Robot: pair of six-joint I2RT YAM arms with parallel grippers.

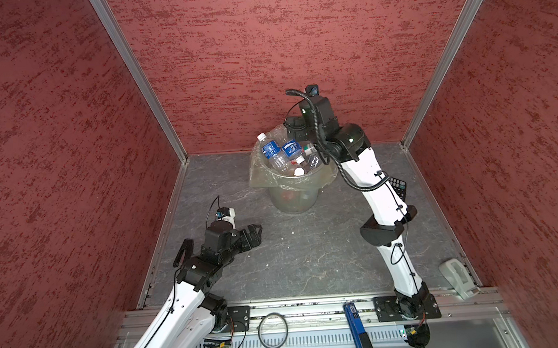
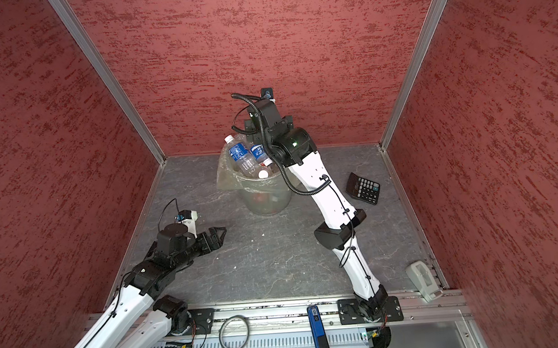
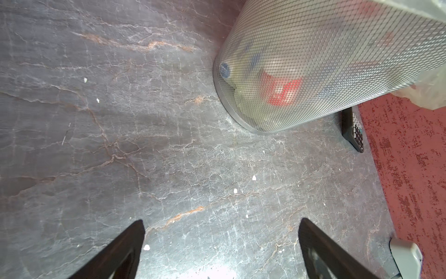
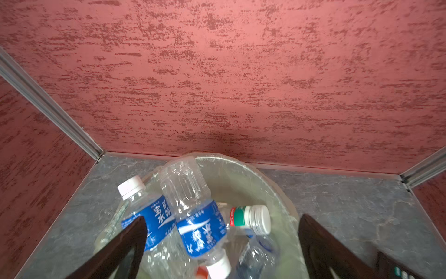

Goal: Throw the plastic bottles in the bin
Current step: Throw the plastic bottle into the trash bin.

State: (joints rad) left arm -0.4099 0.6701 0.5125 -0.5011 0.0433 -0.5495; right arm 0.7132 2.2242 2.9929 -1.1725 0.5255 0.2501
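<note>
Bin [image 1: 293, 199]: near the back wall, its bag [image 1: 257, 178] folded over the rim to catch what drops.
Bottles [image 1: 274, 151]: heaped inside to the brim, one leaning out past the rim; I see none on the table [image 3: 144, 145].
Right claw [image 4: 222, 220]: above the bin's mouth, fingers spread wide, gripping nothing. It looks placed for a drop.
Left claw [image 3: 221, 221]: low over bare table, spread wide, empty.
Calculator [image 2: 362, 188]: beside the bin, not rubbish.

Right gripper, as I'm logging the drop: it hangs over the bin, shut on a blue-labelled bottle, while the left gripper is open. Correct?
Not quite. The right gripper hangs over the bin but is open, holding nothing: the right wrist view shows its fingers spread, the blue-labelled bottles lying loose in the bin. The left gripper is open, as said.
</note>
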